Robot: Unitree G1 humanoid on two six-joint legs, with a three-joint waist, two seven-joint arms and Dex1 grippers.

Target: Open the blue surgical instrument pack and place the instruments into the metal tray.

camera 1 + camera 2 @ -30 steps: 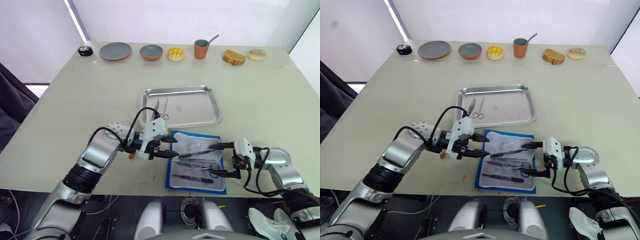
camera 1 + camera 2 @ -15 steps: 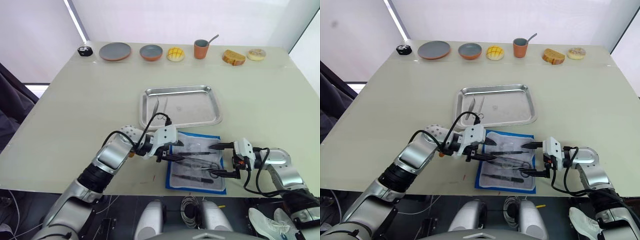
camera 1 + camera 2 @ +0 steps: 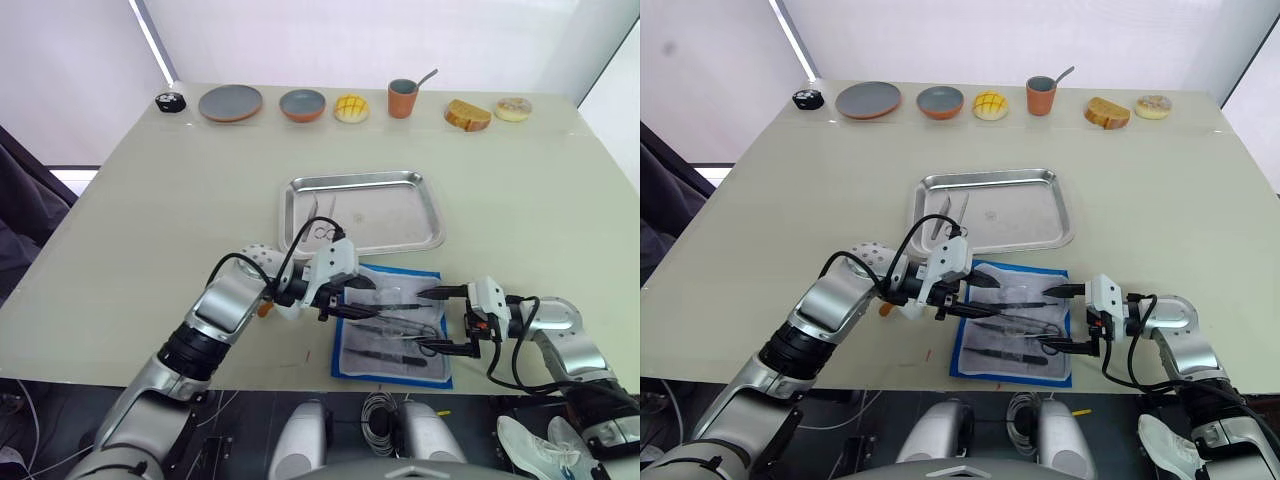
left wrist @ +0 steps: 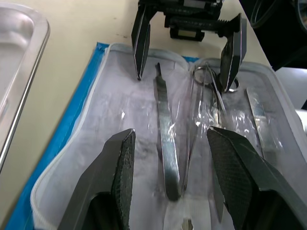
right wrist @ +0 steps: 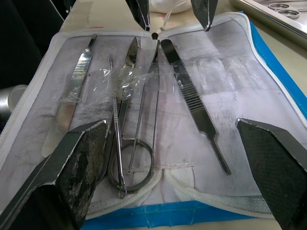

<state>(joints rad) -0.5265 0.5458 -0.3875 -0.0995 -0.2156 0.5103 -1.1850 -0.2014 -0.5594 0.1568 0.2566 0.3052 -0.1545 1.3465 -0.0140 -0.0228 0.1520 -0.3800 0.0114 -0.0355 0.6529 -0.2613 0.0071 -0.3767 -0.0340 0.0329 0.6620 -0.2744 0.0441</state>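
Centrally, near the table's front edge, the blue surgical instrument pack (image 3: pixel 390 322) lies unfolded flat, its blue border framing a white, wrinkled clear-plastic inner sheet. On that sheet rest the instruments (image 5: pixel 144 96), slim and silver: in the right wrist view four can be counted with confidence, namely two flat ridged handles, one ring-handled pair of scissors and one long thin tool; a further piece under the crinkled film cannot be made out. The metal tray (image 3: pixel 420 215), shallow polished steel with rounded corners and a raised rim, sits just beyond the pack, apart from it by a narrow strip of bare table. One ring-handled instrument already lies in the tray's left portion.

The left gripper (image 3: pixel 345 300) hovers over the pack's left edge, its two black textured fingers spread apart and grasping nothing. The right gripper (image 3: pixel 432 320) stands at the pack's right edge, fingers likewise wide apart and empty; the two grippers face each other across the sheet.

Broad bare tabletop (image 3: pixel 150 200) extends left, right and behind the tray. Along the far edge stand one round grey plate (image 3: pixel 231 102), one grey-and-orange bowl, one orange cup (image 3: pixel 402 98) and three bread-like items.
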